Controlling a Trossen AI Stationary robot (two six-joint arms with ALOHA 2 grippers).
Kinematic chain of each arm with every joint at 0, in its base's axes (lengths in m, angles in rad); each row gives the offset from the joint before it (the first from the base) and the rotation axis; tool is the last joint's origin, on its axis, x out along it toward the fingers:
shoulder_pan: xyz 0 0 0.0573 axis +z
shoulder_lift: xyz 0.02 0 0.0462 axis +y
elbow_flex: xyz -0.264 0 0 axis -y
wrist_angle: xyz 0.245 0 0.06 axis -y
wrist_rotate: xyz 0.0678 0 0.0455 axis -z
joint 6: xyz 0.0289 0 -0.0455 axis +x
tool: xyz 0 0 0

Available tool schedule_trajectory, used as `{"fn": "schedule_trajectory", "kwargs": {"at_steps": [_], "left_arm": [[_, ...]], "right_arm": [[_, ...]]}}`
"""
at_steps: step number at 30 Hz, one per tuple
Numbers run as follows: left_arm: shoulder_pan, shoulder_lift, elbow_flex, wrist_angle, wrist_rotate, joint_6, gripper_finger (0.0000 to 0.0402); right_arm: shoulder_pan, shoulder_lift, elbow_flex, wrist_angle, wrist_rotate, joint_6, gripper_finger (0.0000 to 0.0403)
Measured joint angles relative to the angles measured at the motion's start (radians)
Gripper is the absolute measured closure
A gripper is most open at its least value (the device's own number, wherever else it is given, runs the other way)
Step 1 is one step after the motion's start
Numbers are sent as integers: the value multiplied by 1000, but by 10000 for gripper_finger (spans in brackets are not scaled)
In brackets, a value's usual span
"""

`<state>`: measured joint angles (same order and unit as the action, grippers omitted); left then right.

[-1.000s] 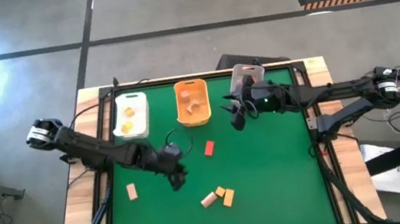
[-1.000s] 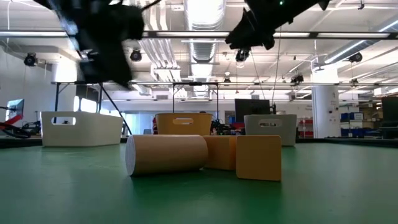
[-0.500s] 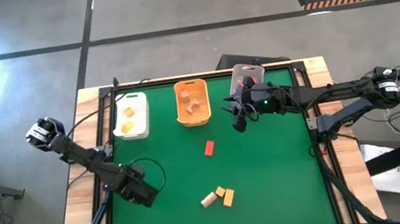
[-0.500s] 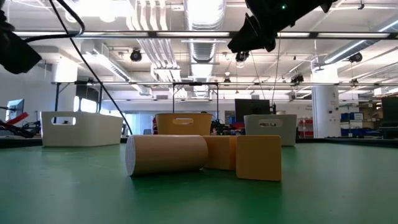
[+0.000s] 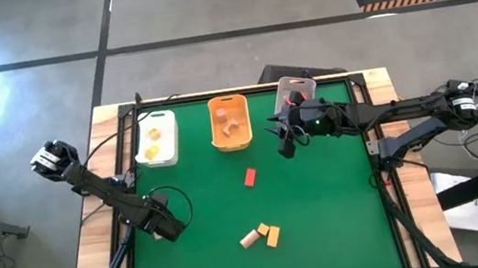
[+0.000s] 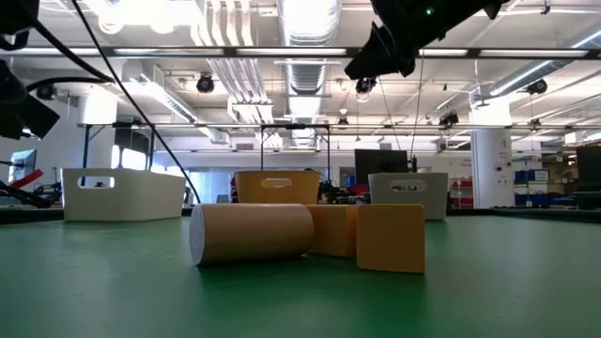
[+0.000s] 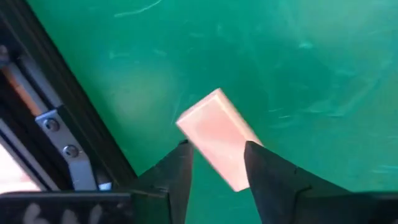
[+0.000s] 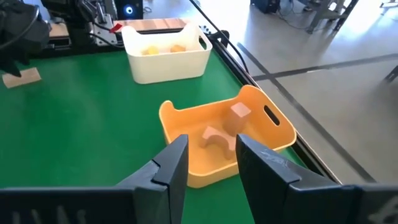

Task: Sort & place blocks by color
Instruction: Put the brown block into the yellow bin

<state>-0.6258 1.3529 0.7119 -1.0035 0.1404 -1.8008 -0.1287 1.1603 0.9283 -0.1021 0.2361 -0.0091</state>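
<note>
Left wrist view: left gripper (image 7: 217, 165) straddles pale tan block (image 7: 216, 137).

The green-topped desk (image 5: 324, 215) carries a white bin (image 5: 156, 138), an orange bin (image 5: 229, 122) and a grey bin (image 5: 292, 90) along its far edge, a red block (image 5: 250, 178) mid-surface, three tan and yellow blocks (image 5: 261, 235) clustered nearer, and a pale block (image 7: 219, 137) by the left rail

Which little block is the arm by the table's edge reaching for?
Find the green table and go to its left edge, below the white plastic bin. There the left gripper has its fingers either side of a pale tan wooden bar block. It lies alone, far from the red block and the clustered three.
</note>
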Motion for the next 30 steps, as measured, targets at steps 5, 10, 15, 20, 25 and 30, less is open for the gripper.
{"fn": "schedule_trajectory", "kwargs": {"at_steps": [5, 10, 15, 20, 25, 30], "left_arm": [[-5, 0, -4, 0, 34, -1, 211], [-5, 1, -15, 1, 27, -1, 156], [-5, -2, -33, 17, 29, -16, 142], [-5, 0, -64, 78, 7, -23, 151], [-5, 3, -81, 132, -5, -23, 164], [-6, 2, -83, 149, -11, -21, 184]], "right_arm": [[0, 0, 0, -22, 0, -3, 277], [0, 0, 0, -34, 0, -3, 284], [0, 0, 0, -59, 0, -1, 287], [0, 0, 0, -76, 0, 0, 283], [0, -1, 0, -81, -1, 8, 286], [0, -1, -1, -84, 0, 10, 292]]}}
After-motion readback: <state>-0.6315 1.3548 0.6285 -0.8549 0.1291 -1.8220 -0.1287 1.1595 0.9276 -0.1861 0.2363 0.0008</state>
